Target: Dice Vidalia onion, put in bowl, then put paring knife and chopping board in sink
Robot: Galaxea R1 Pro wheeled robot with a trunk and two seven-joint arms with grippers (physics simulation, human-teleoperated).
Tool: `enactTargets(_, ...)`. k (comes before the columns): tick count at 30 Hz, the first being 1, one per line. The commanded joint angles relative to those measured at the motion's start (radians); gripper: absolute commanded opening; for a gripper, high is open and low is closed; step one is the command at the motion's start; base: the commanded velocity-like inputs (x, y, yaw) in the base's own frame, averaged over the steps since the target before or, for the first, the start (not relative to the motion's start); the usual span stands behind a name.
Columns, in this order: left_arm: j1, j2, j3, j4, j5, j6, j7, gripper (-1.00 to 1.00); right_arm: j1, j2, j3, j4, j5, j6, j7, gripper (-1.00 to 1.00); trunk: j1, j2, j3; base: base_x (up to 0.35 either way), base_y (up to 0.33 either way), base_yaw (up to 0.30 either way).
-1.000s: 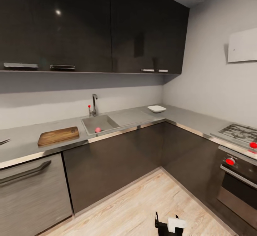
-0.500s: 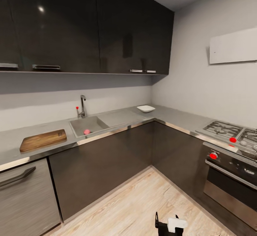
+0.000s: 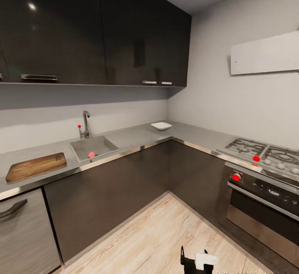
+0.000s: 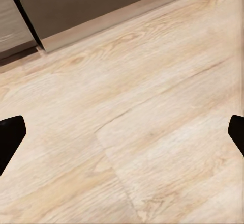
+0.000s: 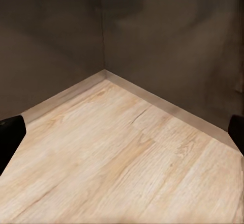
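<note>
Across the room, the small pinkish-red Vidalia onion (image 3: 91,155) lies in the steel sink (image 3: 101,143), near the basin's front wall. To the left of the sink, the brown chopping board (image 3: 36,167) lies flat on the grey countertop (image 3: 133,134). The white bowl (image 3: 161,126) stands near the countertop's corner. The paring knife is out of view. My left gripper (image 4: 122,132) hangs open over the wooden floor, holding nothing. My right gripper (image 5: 122,137) is also open and empty, above the floor by the corner of the dark cabinets.
A chrome tap (image 3: 86,125) with a red knob stands behind the sink. A gas hob (image 3: 257,149) and an oven (image 3: 265,201) with red knobs fill the right side. Dark wall cabinets (image 3: 95,29) hang above. Light wooden floor (image 3: 166,236) lies between me and the counters.
The whole picture has slid left, so the camera has turned right. More of the hob and oven shows. The things on the counter have not moved.
</note>
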Motion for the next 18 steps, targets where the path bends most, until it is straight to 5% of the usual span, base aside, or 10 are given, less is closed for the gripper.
enactTargets(1, 0.000, 0.000, -0.003, -0.001, 0.009, -0.001, 0.000, 1.00, -0.001, 0.000, -0.004, 0.001, 0.011, -0.001, -0.007, 1.00, 0.000, -0.001, -0.001, 0.000, 0.000, -0.149)
enactTargets(18, 0.000, 0.000, -0.003, -0.001, 0.009, -0.001, 0.000, 1.00, -0.001, 0.000, -0.004, 0.001, 0.011, -0.001, -0.007, 1.00, 0.000, -0.001, -0.001, 0.000, 0.000, -0.149)
